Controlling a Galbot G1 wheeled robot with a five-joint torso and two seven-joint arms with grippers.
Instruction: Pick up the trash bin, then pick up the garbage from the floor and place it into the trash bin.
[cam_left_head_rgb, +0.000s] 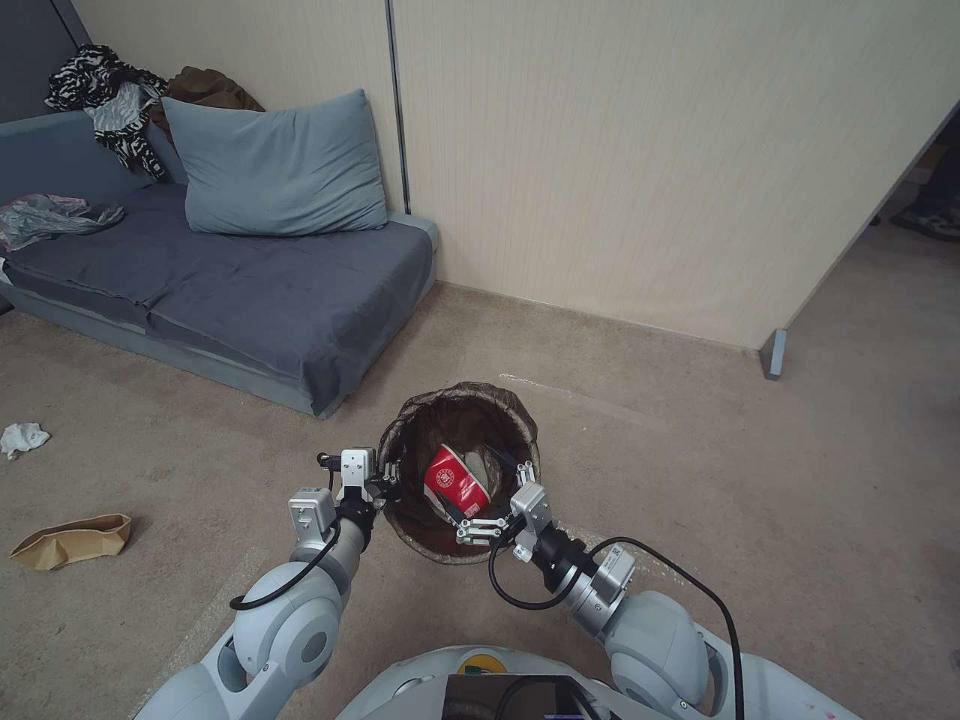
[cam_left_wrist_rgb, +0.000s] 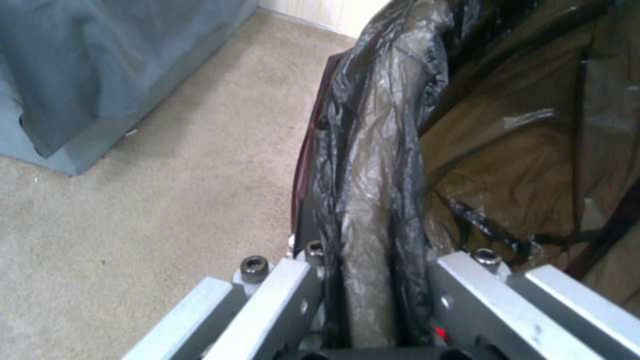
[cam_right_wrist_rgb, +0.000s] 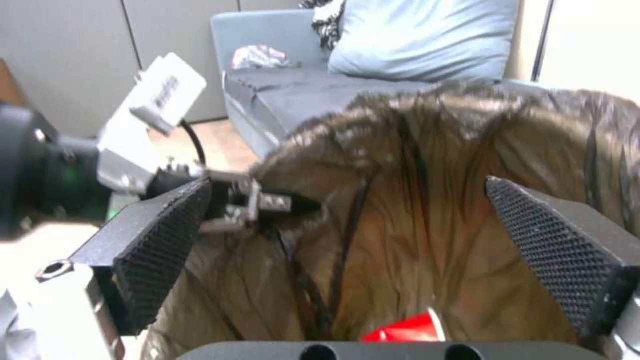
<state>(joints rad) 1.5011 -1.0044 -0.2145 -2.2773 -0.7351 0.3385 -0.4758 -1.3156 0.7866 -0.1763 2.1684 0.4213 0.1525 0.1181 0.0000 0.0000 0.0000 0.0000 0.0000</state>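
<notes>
Brown liner rim of bin (cam_left_head_rgb: 500, 405) pinched by left gripper (cam_left_head_rgb: 385, 482); right gripper (cam_left_head_rgb: 478, 528) jaws wide over cup (cam_left_head_rgb: 455, 481). Thin liner might slip, tipping bin.

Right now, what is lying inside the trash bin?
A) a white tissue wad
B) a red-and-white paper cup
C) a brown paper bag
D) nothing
B: the head view shows a red-and-white paper cup down in the trash bin, while the brown paper bag and the tissue wad lie on the carpet to the robot's left.
</notes>
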